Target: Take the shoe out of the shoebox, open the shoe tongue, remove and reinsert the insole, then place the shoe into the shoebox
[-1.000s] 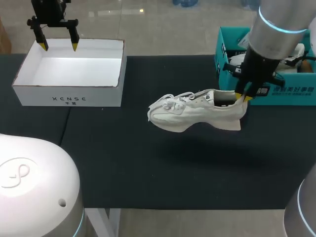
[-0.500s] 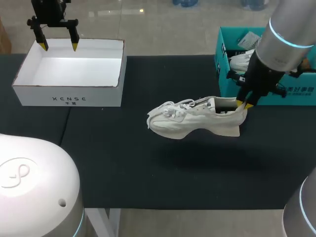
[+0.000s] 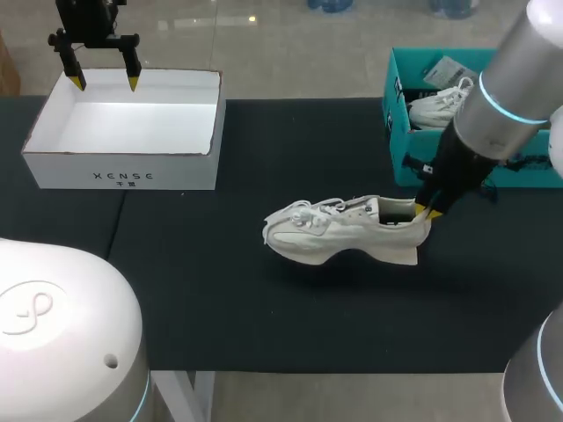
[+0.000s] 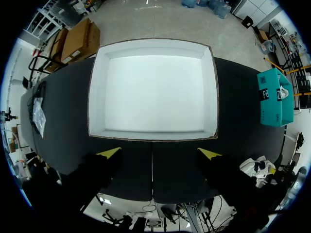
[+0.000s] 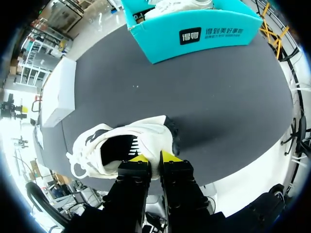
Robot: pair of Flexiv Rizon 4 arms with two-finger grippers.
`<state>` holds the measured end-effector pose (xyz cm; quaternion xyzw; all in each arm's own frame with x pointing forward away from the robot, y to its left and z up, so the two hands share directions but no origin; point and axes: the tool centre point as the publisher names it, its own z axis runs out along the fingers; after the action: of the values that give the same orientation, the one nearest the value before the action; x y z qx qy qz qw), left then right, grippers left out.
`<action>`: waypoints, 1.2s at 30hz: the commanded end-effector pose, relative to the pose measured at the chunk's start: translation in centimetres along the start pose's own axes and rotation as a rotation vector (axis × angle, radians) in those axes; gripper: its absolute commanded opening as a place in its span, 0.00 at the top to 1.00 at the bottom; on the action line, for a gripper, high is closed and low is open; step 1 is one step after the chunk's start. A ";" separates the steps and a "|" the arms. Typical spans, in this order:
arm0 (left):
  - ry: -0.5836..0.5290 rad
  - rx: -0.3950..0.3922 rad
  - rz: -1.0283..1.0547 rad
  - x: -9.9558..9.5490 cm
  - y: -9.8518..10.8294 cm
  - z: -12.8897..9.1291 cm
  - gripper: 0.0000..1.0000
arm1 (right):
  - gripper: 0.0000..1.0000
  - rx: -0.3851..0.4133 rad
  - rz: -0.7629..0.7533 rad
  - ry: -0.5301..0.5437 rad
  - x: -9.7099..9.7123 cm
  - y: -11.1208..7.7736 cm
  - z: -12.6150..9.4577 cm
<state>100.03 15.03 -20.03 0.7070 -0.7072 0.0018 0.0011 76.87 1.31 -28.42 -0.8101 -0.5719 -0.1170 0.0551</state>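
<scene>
Black table [image 3: 264, 308] holds an empty white box [image 3: 123, 176] at its far left and a teal shoebox [image 3: 398, 123] at its far right with a second white sneaker [image 3: 435, 105] inside. The white shoe [image 3: 339, 230] sits mid-table between them, toe toward the white box, sole apparently on or just off the surface, hard to tell. The right gripper [image 3: 428, 207] pinches its heel collar, one finger inside; the left gripper [image 3: 106, 83] hangs spread and empty above the white box's far rim.

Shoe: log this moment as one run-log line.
shoe: outside teal shoebox, low at black mat | right claw: shut on shoe heel | left claw: open, at white box rim | teal shoebox: second shoe inside
</scene>
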 end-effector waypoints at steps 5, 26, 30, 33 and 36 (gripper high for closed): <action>-0.002 -0.001 0.000 0.0 0.0 0.0 0.00 | 1.00 0.035 0.000 0.015 -0.7 0.3 3.5; -0.002 -0.001 0.000 0.0 0.0 0.0 0.00 | 1.00 0.090 0.008 0.012 -1.6 1.0 7.4; -0.002 -0.001 0.000 0.0 0.0 0.0 0.00 | 0.00 0.087 0.027 0.007 -1.6 0.9 7.0; -0.002 -0.001 0.000 0.0 0.0 0.0 0.00 | 0.00 0.062 0.023 0.008 -1.2 1.1 5.3; -0.002 -0.001 0.000 0.0 0.0 0.0 0.00 | 0.00 0.031 -0.006 0.022 -0.4 1.2 2.8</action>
<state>100.03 15.02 -20.03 0.7070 -0.7072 0.0018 0.0011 79.15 1.46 -33.54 -0.8074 -0.5726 -0.1147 0.0840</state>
